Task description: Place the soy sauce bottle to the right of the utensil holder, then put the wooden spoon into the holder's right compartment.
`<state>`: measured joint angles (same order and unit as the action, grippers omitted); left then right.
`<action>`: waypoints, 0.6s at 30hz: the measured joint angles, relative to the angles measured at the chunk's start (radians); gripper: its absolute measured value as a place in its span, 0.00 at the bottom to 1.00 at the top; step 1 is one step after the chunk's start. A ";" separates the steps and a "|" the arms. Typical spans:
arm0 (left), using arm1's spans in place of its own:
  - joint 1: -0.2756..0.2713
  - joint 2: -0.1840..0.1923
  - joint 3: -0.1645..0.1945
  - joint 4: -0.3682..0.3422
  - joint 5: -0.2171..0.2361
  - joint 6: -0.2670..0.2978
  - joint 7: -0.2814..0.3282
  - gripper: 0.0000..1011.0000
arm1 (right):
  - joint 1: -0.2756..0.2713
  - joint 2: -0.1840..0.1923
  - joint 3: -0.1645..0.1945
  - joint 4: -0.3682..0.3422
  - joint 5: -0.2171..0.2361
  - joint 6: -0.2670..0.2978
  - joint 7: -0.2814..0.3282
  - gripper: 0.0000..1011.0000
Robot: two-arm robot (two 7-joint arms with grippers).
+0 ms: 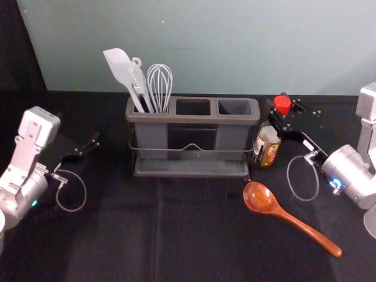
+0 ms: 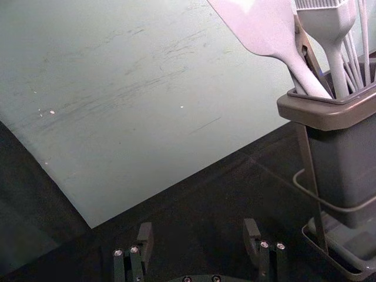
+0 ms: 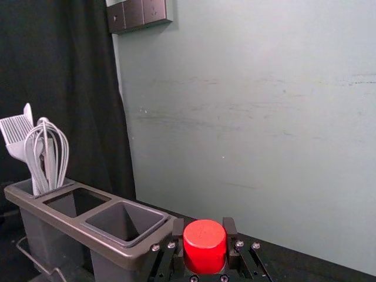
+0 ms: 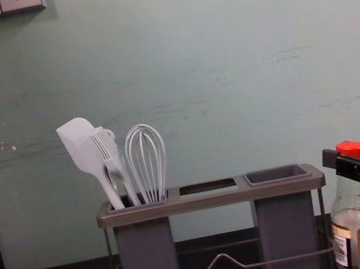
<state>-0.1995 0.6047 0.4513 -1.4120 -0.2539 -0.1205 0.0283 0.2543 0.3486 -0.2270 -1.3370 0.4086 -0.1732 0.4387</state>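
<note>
One bottle [image 1: 267,147], red-capped, upright, is seen just beside the holder's right end; whether the holder or table is touched cannot be told. Its one cap [image 1: 282,105] is held by the right claw [image 4: 350,153]; in the right wrist view, the two fingers are closed in on the cap, one against each side.

One holder [image 1: 194,118], three compartments in a row. Left one: one spatula [image 1: 119,66], one brush [image 1: 138,82], one whisk [image 1: 160,85], plus one further piece, mostly hidden behind the brush. Middle and right compartments are left uncovered, their insides dark. One wire rail [image 1: 170,148] is carried across the front, above one tray [image 1: 191,167].

One wooden spoon [image 1: 261,198] is laid on the table [image 1: 200,235], bowl near the holder's front right corner, handle slanted toward the near right.

One left claw [image 1: 96,141], well apart from the holder's left side, over the table. In the left wrist view, its two fingers are spread wide, nothing gripped.

One pale wall [image 1: 223,47] behind; one panel [image 3: 135,13] is mounted on it, three sections counted.
</note>
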 joint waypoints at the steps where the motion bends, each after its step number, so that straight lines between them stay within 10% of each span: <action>1: 0.000 0.000 0.000 0.000 0.000 0.000 0.000 0.99 | 0.001 -0.001 0.000 0.001 0.000 0.000 0.000 0.39; 18: 0.000 0.000 0.000 0.000 0.000 0.000 0.000 0.99 | 0.009 -0.014 0.000 0.018 -0.005 -0.012 0.000 0.44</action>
<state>-0.1995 0.6046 0.4514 -1.4120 -0.2539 -0.1206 0.0282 0.2638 0.3342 -0.2267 -1.3187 0.4038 -0.1854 0.4382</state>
